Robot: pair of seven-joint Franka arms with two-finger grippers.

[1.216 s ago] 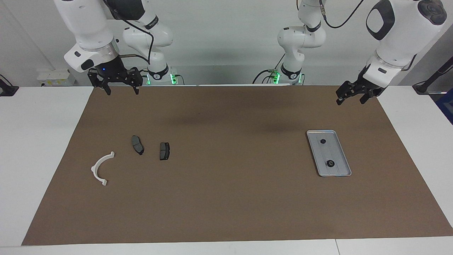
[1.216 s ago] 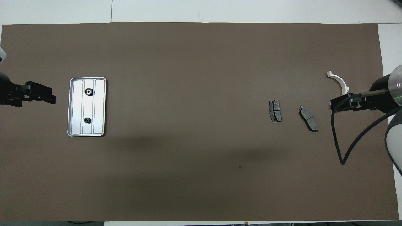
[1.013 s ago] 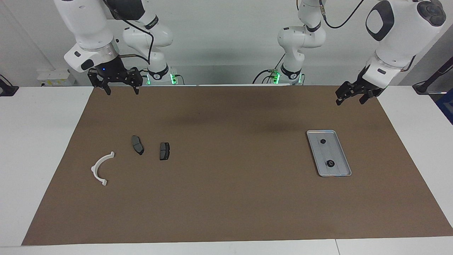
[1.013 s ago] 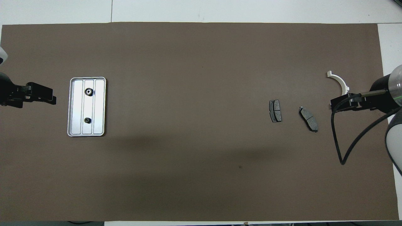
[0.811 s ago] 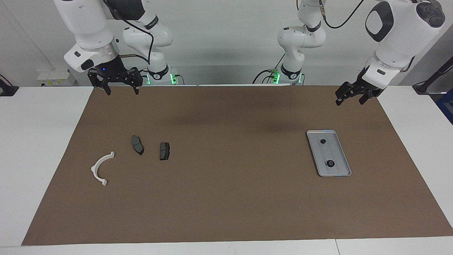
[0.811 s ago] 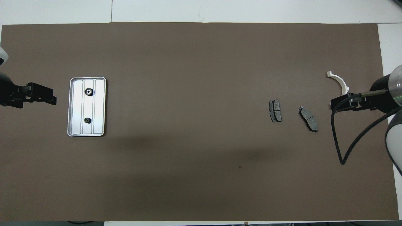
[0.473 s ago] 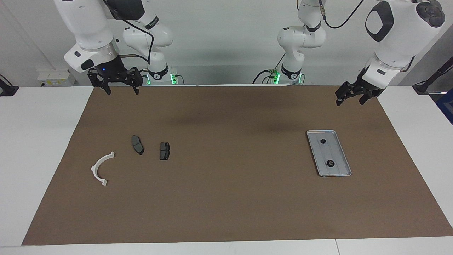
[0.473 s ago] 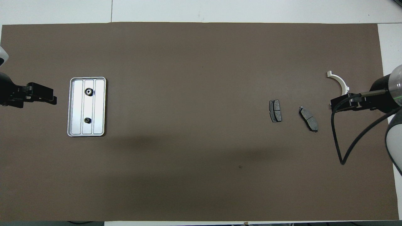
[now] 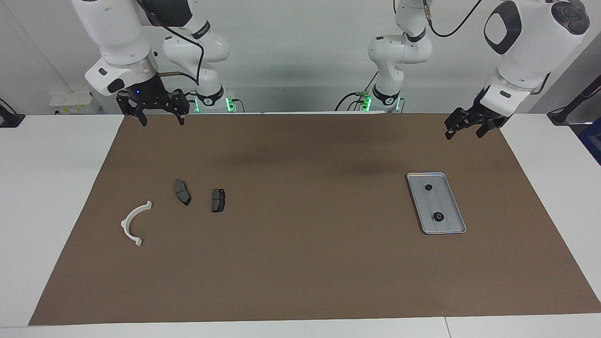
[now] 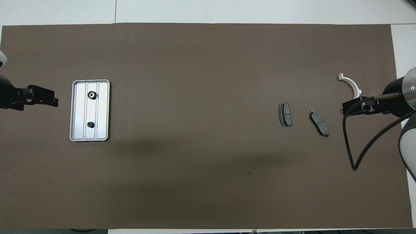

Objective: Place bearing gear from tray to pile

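The flat silver-grey metal tray [image 9: 436, 203] with ribbed floor carries two small black round bearing gears [image 9: 437, 216], well below and apart from the left gripper [image 9: 466, 127], whose fingers stand wide and empty; that arm seems best placed to fetch one. The right gripper [image 9: 157, 109], fingers also wide, waits above the white semicircular bracket [image 9: 134, 221] and two dark grey brake pads [image 9: 182, 191]. No writing is legible
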